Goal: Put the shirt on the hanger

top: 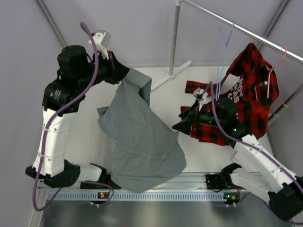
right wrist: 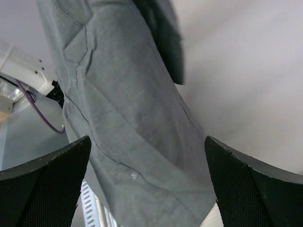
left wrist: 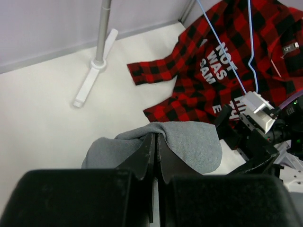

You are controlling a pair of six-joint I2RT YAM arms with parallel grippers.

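Limp grey shirt (top: 142,142) hangs from my clenched left gripper (left wrist: 155,138).
Right gripper (top: 182,124) gapes; I'd pinch the thin fabric up top.

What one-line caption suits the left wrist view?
Shut on the grey shirt, the left claw faces the plaid shirt and blue hanger.

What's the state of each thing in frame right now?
shirt: lifted, hanging from the left gripper, not yet hung.
left gripper: shut on the shirt.
right gripper: open, empty, facing the shirt.
hanger: hooked on the rail, bare.
plaid shirt: on the pink hanger, one sleeve lying on the table.
pink hanger: hooked on the rail, loaded.
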